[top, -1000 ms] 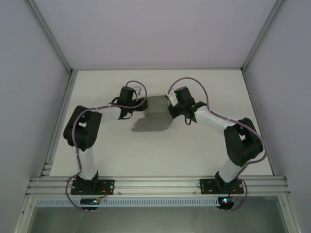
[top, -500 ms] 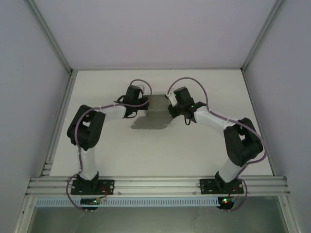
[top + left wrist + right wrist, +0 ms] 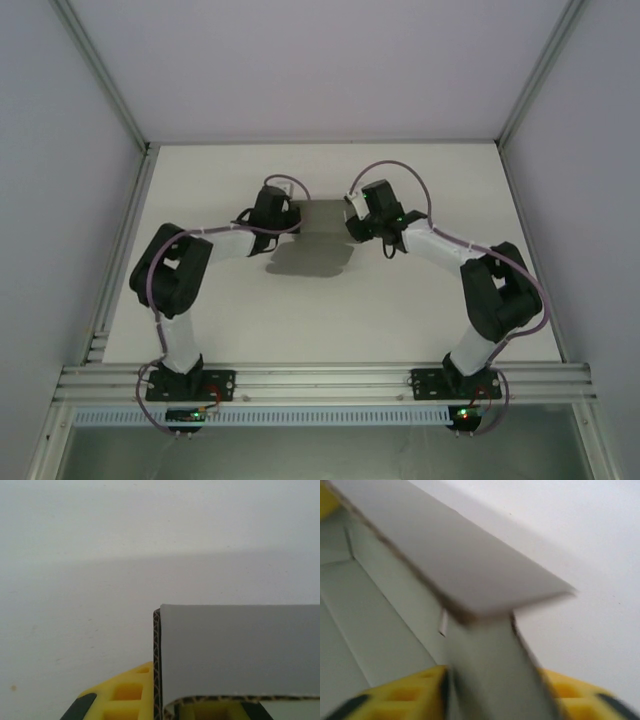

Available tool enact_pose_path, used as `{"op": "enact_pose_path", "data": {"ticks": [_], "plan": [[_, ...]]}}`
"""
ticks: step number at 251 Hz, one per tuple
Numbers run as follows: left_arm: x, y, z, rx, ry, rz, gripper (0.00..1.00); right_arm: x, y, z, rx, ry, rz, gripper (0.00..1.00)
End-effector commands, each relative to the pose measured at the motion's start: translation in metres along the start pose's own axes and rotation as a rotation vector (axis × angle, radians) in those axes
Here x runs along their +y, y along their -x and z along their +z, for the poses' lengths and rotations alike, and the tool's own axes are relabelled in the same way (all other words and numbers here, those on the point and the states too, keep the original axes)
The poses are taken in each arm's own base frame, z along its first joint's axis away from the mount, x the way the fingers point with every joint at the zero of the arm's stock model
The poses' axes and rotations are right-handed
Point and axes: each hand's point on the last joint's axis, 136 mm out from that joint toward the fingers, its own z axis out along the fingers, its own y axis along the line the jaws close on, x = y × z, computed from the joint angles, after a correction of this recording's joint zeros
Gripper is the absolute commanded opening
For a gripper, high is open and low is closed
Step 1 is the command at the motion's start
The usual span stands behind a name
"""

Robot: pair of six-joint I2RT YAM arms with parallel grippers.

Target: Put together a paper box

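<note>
Box [image 3: 322, 218] sits mid-table, far side, between the 2 arms. Left gripper [image 3: 162, 705] pinches its left wall. Right gripper [image 3: 492, 690] straddles a flap; can't tell if clamped. Anchor left firmly, fold flap slowly along its crease.

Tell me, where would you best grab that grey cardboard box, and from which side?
Probably by a thin side wall, coming in from an end. The paper box is thin cardboard with raised walls, so a wall's edge slips between two fingers. The left gripper is shut on a wall this way, from the box's left end.
</note>
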Motion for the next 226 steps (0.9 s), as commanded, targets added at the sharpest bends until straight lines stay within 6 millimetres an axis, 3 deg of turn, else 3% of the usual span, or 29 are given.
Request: {"op": "enact_pose_path", "data": {"ticks": [1, 21, 71, 92, 149, 152, 170, 226], "plan": [[0.004, 0.014, -0.008, -0.044, -0.002, 0.044, 0.0, -0.017, 0.008, -0.016, -0.011, -0.014, 0.051, 0.84], [0.011, 0.014, -0.009, -0.022, 0.051, 0.042, 0.0, -0.032, 0.015, -0.031, -0.048, -0.035, 0.102, 0.99], [0.019, 0.008, -0.008, -0.011, 0.098, 0.042, 0.0, -0.067, 0.052, -0.083, -0.221, -0.113, 0.21, 0.99], [0.016, 0.009, -0.008, -0.011, 0.084, 0.042, 0.0, -0.074, 0.062, -0.093, -0.262, -0.089, 0.263, 0.99], [0.011, 0.009, -0.009, 0.004, 0.065, 0.049, 0.0, -0.074, 0.072, -0.069, -0.231, -0.046, 0.269, 0.99], [0.011, 0.01, -0.009, 0.003, 0.064, 0.05, 0.0, -0.076, 0.082, -0.073, -0.252, -0.046, 0.266, 0.99], [0.011, 0.01, -0.01, 0.0, 0.063, 0.048, 0.0, -0.071, 0.088, -0.063, -0.244, -0.007, 0.26, 0.99], [0.011, 0.009, -0.008, 0.009, 0.062, 0.031, 0.0, -0.057, 0.077, -0.031, -0.142, 0.072, 0.249, 0.99]]}}
